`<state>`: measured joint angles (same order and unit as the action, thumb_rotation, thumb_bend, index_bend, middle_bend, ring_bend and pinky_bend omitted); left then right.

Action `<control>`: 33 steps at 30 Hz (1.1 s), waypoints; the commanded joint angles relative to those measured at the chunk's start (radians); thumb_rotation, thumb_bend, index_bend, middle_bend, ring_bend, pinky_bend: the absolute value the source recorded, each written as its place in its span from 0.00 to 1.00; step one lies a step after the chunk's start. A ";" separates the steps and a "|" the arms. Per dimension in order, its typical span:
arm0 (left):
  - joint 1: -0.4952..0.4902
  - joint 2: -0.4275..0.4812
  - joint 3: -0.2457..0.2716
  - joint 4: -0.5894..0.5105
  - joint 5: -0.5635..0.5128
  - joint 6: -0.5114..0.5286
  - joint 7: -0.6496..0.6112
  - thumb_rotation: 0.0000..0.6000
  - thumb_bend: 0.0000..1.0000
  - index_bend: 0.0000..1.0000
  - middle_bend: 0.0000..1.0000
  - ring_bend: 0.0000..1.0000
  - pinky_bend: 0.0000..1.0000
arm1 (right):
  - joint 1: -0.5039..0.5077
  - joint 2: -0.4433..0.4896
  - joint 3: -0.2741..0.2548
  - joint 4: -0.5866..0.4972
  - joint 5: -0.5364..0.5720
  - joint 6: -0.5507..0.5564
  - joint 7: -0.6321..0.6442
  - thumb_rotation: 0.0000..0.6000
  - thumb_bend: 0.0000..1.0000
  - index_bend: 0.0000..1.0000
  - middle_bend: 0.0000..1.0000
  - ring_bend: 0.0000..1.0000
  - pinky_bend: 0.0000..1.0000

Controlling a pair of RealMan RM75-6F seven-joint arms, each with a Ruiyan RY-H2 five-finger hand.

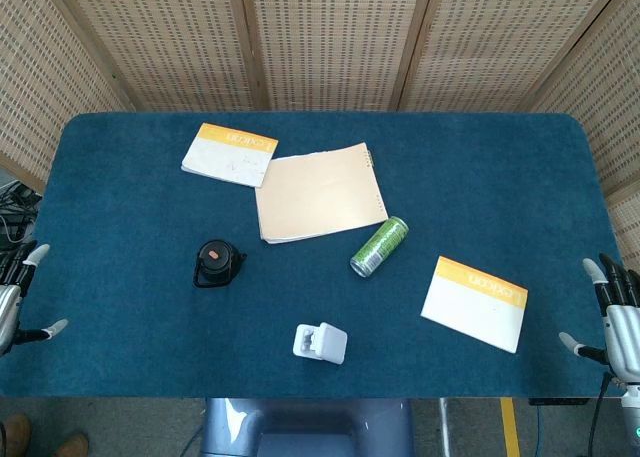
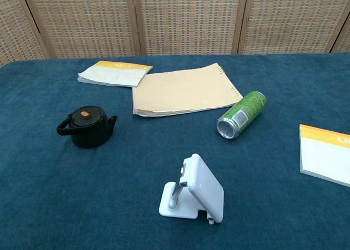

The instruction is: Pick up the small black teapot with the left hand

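The small black teapot (image 1: 217,263) (image 2: 87,127) stands upright on the blue table, left of centre, with a brown knob on its lid. My left hand (image 1: 18,299) hovers at the table's left edge, fingers apart, holding nothing, well to the left of the teapot. My right hand (image 1: 612,316) is at the right edge, fingers spread and empty. Neither hand shows in the chest view.
A tan notebook (image 1: 318,193) lies at the centre, a green can (image 1: 379,246) on its side beside it. White-and-orange booklets lie at the back left (image 1: 229,154) and front right (image 1: 475,302). A white phone stand (image 1: 320,343) sits near the front edge.
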<state>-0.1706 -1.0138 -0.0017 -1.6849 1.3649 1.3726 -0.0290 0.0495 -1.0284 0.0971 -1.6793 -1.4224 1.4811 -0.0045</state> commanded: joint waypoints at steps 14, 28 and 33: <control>-0.230 0.015 -0.058 -0.121 0.081 -0.312 -0.096 1.00 0.00 0.01 0.01 0.05 0.00 | 0.005 0.000 0.005 -0.003 0.012 -0.011 -0.006 1.00 0.00 0.00 0.00 0.00 0.00; -0.434 -0.048 -0.147 -0.205 -0.289 -0.535 0.121 1.00 0.00 0.35 0.29 0.30 0.00 | 0.004 0.010 0.010 0.011 0.029 -0.022 0.031 1.00 0.00 0.00 0.00 0.00 0.00; -0.479 -0.073 -0.136 -0.216 -0.411 -0.570 0.171 1.00 0.00 0.34 0.30 0.30 0.00 | 0.004 0.013 0.009 0.008 0.025 -0.022 0.035 1.00 0.00 0.00 0.00 0.00 0.00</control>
<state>-0.6227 -1.0698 -0.1397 -1.8907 1.0004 0.8253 0.1173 0.0535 -1.0157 0.1059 -1.6709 -1.3972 1.4589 0.0307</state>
